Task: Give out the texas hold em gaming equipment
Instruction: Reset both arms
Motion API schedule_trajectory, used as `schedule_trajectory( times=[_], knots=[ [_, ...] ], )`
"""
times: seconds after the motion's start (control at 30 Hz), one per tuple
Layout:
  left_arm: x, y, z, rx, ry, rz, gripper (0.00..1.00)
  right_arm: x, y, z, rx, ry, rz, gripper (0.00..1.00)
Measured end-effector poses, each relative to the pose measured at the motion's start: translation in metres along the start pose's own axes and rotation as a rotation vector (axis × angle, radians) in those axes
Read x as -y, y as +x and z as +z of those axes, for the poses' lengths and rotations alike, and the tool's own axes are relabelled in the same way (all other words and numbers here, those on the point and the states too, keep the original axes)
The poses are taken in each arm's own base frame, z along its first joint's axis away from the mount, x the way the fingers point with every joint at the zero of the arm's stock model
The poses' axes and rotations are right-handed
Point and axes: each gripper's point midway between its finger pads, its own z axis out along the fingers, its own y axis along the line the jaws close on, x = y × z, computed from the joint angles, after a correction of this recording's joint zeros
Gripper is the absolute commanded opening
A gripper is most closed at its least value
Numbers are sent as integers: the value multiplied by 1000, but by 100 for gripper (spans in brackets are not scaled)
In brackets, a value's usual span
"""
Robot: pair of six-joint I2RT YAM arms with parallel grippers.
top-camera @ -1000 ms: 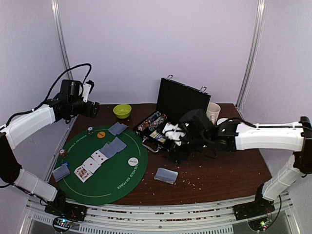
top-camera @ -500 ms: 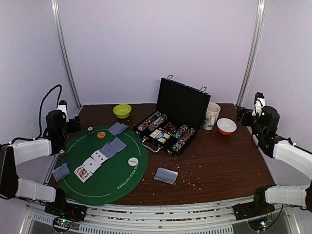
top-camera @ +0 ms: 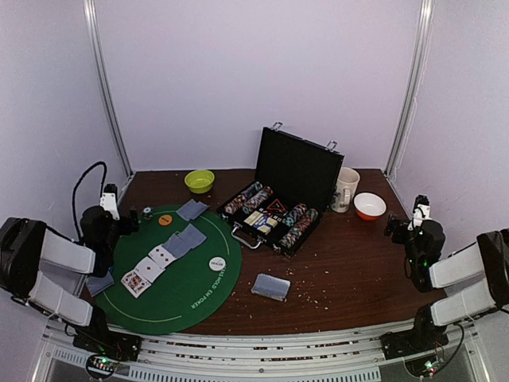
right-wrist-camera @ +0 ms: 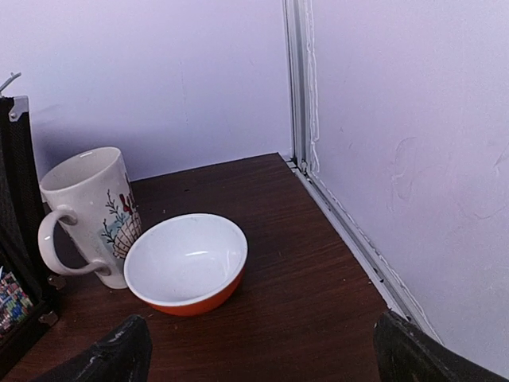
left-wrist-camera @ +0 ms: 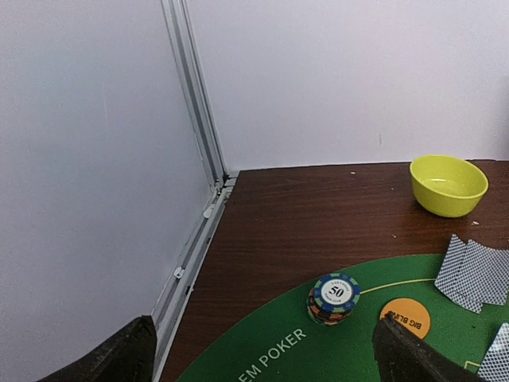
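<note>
Cards (top-camera: 162,255) on mat (top-camera: 187,298) | arms (top-camera: 60,259) folded low at table (top-camera: 358,270) sides | left fingers (left-wrist-camera: 119,354), right fingers (right-wrist-camera: 111,354) spread, empty

Lower left: round green felt mat (top-camera: 183,298) is lying on the dark wooden table (top-camera: 358,263), with white-faced playing cards (top-camera: 149,269) and white round dealer disc (top-camera: 217,263) sitting on it. Centre: open black chip case (top-camera: 298,169) is standing, lime-green bowl (top-camera: 200,181) upper left of it, white ceramic mug (top-camera: 347,189) right, grey-blue-backed card deck (top-camera: 271,286) below.
</note>
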Motion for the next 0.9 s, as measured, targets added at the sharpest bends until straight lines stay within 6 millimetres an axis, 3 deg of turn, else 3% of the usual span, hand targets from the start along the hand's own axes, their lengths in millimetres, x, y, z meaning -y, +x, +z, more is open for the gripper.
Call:
schedule_trajectory(
  times=[0.23, 0.33, 0.53, 0.9],
  knots=[
    [12, 6, 2, 55, 59, 8, 98, -9, 14, 10, 9, -67, -2, 100],
    [14, 20, 0, 42, 62, 11, 98, -18, 26, 14, -17, -118, -23, 100],
    [15, 16, 2, 59, 70, 14, 98, -29, 4, 32, 29, -144, -25, 100],
    [15, 12, 1, 73, 71, 17, 98, -29, 7, 32, 17, -143, -27, 100]
  ],
)
